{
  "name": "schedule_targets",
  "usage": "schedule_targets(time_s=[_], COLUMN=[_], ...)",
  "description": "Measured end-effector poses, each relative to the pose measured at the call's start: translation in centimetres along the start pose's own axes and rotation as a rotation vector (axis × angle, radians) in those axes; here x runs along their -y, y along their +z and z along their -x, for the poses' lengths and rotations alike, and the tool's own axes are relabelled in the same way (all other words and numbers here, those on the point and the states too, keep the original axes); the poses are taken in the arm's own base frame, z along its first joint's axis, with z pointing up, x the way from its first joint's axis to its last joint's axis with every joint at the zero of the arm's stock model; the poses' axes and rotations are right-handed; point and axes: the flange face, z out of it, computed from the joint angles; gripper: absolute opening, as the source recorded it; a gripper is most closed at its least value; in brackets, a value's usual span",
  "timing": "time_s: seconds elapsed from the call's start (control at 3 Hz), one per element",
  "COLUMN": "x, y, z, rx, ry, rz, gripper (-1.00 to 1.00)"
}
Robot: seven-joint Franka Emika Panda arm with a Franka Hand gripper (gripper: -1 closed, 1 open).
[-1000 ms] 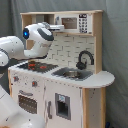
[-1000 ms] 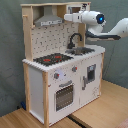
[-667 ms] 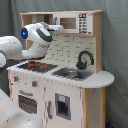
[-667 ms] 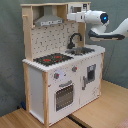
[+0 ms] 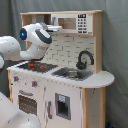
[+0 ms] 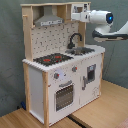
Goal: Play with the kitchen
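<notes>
The kitchen (image 5: 62, 75) (image 6: 62, 70) stands upright on a wooden bench (image 6: 95, 112), filling most of both exterior views, its white front and light-wood sides rising to a top shelf. In the first exterior view the arm (image 5: 27, 42) comes in from 9 o'clock, its white body hanging over the hob (image 5: 37, 65) and reaching up toward the microwave (image 5: 72, 23) at 12 o'clock. In the second exterior view the same arm (image 6: 107, 22) enters from 3 o'clock at shelf height. The gripper (image 5: 56, 26) (image 6: 76, 15) sits at the microwave shelf, just beside its opening; the fingers are closed, but whether they have hold of anything cannot be told.

The oven door (image 6: 64, 95) sits low on the front, below the hob (image 6: 52, 59). The hood (image 6: 49, 20) hangs above the hob. The grey sink (image 5: 72, 73) (image 6: 82, 50) lies beside the hob, and the black tap (image 5: 85, 59) (image 6: 75, 40) curves up at its back edge.
</notes>
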Motion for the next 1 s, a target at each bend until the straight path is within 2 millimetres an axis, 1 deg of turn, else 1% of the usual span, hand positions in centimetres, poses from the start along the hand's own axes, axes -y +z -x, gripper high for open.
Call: schedule_targets(time_s=[0.67, 1.0], x=[0.7, 0.5], y=[-2.6, -2.7], z=[0.9, 1.3], rx=[-0.026, -0.020], ry=[0.017, 0.018], rz=[0.015, 0.019], gripper=[-1.00, -1.00])
